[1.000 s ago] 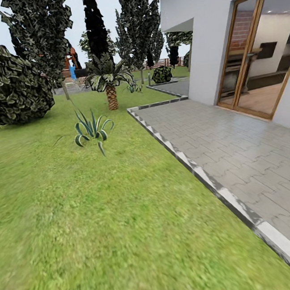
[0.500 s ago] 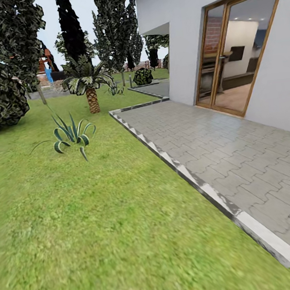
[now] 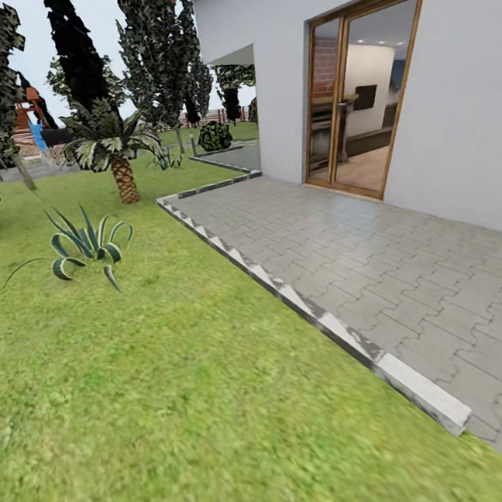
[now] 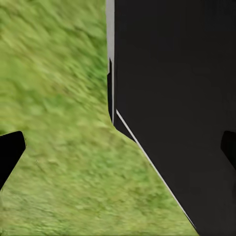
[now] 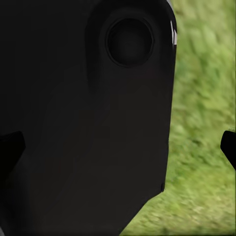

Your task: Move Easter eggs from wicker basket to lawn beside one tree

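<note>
I'm on the lawn point(image 3: 142, 388) beside the paved patio point(image 3: 378, 268), with the basket and eggs not yet found, so I judge the whole job remains. Far left, a swing set point(image 3: 29, 112) stands behind a small palm point(image 3: 115, 153). Both grippers' fingers sit spread, empty, with dark robot bodywork, probably, blocking much of each wrist view.

House wall point(image 3: 451, 88): no lettering legible.
Glass door point(image 3: 357, 91): no sign or number legible.
Paving point(image 3: 378, 268): no markings.
Lawn point(image 3: 142, 388): no labels.
</note>
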Controlling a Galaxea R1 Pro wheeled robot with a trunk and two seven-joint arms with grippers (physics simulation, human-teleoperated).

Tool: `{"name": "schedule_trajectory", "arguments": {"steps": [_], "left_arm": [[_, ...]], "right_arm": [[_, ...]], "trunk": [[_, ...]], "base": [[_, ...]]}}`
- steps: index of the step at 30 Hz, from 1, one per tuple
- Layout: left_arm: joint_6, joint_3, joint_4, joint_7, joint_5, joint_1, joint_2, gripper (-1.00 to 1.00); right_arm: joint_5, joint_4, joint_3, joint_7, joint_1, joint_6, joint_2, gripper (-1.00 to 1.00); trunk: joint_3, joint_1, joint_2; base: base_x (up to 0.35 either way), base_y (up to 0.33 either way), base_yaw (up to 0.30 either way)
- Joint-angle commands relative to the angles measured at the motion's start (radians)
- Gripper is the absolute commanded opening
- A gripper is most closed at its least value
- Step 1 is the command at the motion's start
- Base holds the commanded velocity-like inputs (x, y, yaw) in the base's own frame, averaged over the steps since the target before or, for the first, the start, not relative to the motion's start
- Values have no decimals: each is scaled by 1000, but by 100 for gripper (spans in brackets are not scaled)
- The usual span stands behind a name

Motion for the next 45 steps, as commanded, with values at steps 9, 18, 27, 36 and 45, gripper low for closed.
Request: {"name": "schedule_trajectory", "arguments": {"steps": [9, 18, 27, 36, 45], "left_arm": [[0, 1, 0, 1, 0, 0, 2, 100], [1, 1, 0, -5, -1, 0, 4, 100], [1, 0, 0, -7, -2, 0, 4, 100], [1, 0, 0, -7, -2, 0, 4, 100], [1, 0, 0, -7, -2, 0, 4, 100]], "right_arm": [[3, 1, 1, 0, -1, -3, 4, 100], [5, 1, 1, 0, -1, -4, 6, 100], [-5, 1, -1, 0, -1, -34, 5, 100], [-6, 3, -2, 0, -1, -39, 3, 100], [-5, 4, -1, 0, -1, -39, 6, 100]], "trunk": [[-1, 0, 0], [-1, 0, 0], [-1, 0, 0], [-1, 0, 0], [-1, 0, 0]], "base": [[0, 0, -269], [0, 0, -269], [0, 0, -269], [0, 0, -269], [0, 0, -269]]}}
